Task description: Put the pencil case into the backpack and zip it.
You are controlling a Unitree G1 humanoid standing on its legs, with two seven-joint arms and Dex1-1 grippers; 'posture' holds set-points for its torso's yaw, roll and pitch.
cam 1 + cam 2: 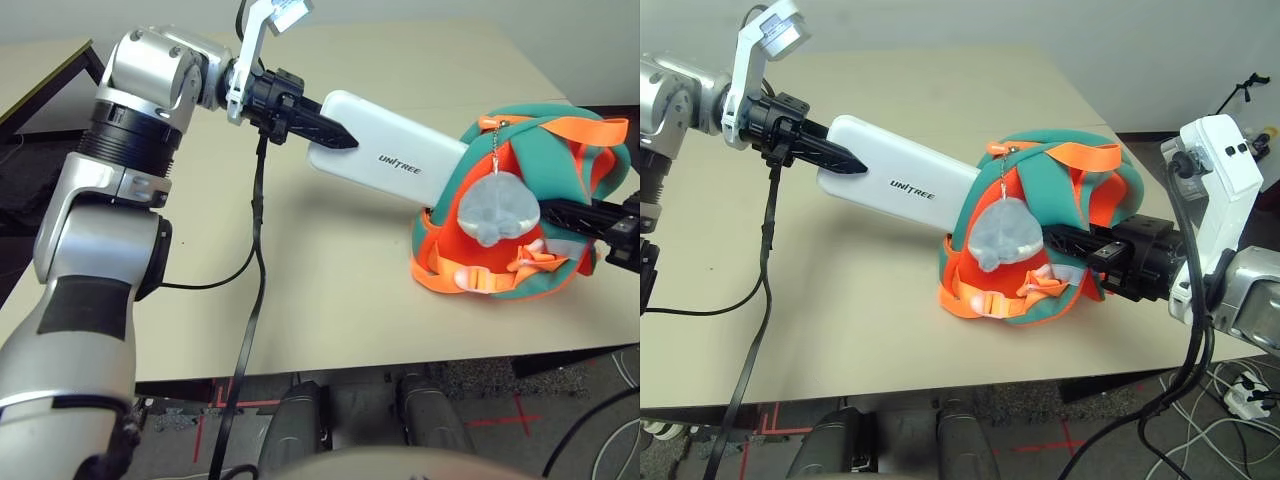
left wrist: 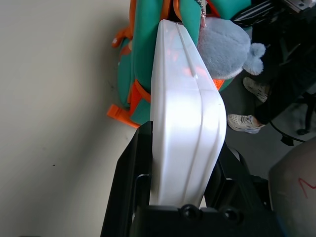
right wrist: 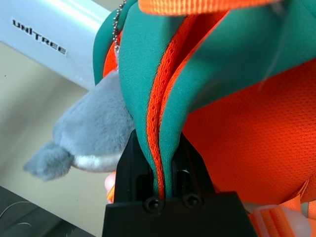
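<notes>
- The left gripper point(image 1: 322, 126) clamps one end of the pencil case point(image 1: 385, 150), a finger on each flat face.
- The case is off the table point(image 1: 300, 300), slanting toward the backpack point(image 1: 1040, 230), which sits near the table's right edge; its far end is already inside the backpack's mouth.
- The right gripper point(image 3: 163, 163) is pinched shut on a fold of the backpack's teal and orange fabric, which seems to steady the bag and hold the mouth open.
- The plush charm point(image 1: 1005, 232) hangs on its chain just beside the case's entry point.
- To do this step well, I judge the case should slide along its own length, staying clear of the charm.
- Letting go is best left until most of the case is inside.
- The right hold should stay firm so the backpack does not slide toward the edge.
</notes>
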